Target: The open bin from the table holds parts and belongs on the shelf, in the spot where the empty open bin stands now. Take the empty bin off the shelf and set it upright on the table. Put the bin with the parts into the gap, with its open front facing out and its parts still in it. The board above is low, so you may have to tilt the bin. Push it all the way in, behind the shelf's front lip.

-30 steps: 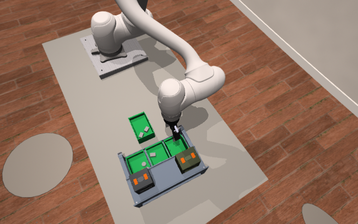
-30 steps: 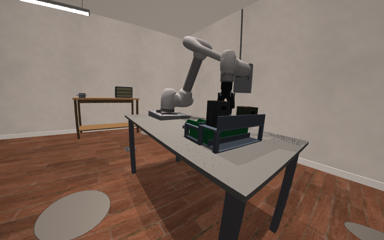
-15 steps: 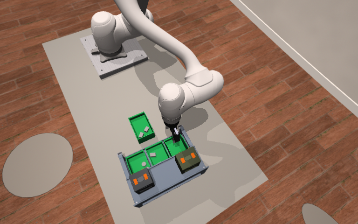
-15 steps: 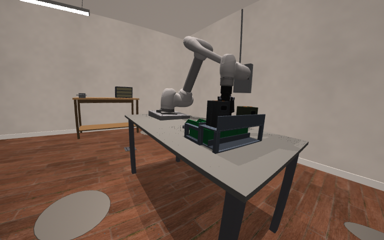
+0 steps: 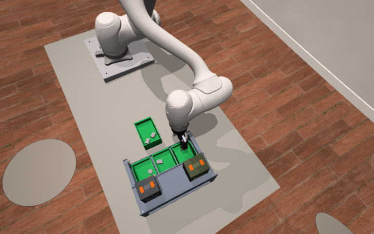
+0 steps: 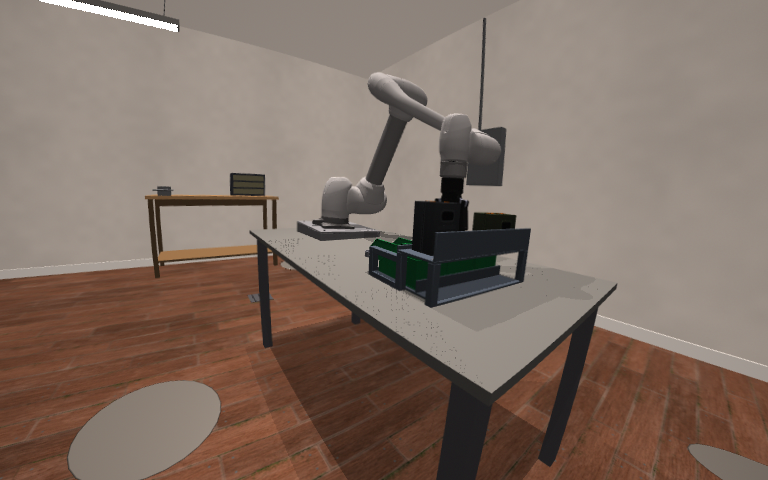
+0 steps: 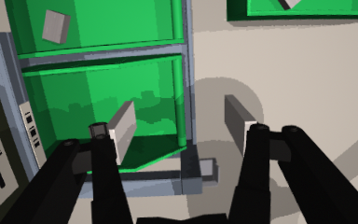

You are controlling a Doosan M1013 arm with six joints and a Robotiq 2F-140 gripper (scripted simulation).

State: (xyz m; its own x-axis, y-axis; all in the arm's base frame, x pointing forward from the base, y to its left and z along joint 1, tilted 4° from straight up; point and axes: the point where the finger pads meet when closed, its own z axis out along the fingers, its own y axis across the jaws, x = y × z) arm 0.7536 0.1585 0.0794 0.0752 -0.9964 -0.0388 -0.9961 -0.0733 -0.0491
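So right now your gripper is hanging over the front edge of the shelf, fingers parted and nothing between the pads. The empty bin is still your first job imo: it's in the end slot, its rear part running in under the board by the olive case. The relation that matters is finger line vs bin: in the wrist view one pad sits over the bin's inside and the other out past its front, so the pair straddles the front wall, and the bin's long axis looks to run roughly the same way as the line between pads. I'd go straight down, then squeeze that wall. The bin with parts is on the table just off the shelf front, two small grey blocks loose in it, so keep it level-ish later. Material-wise, bins look like smooth green plastic with thin straight walls, shelf is blue-grey with squared posts, pads are flat pale plates on black fingers.
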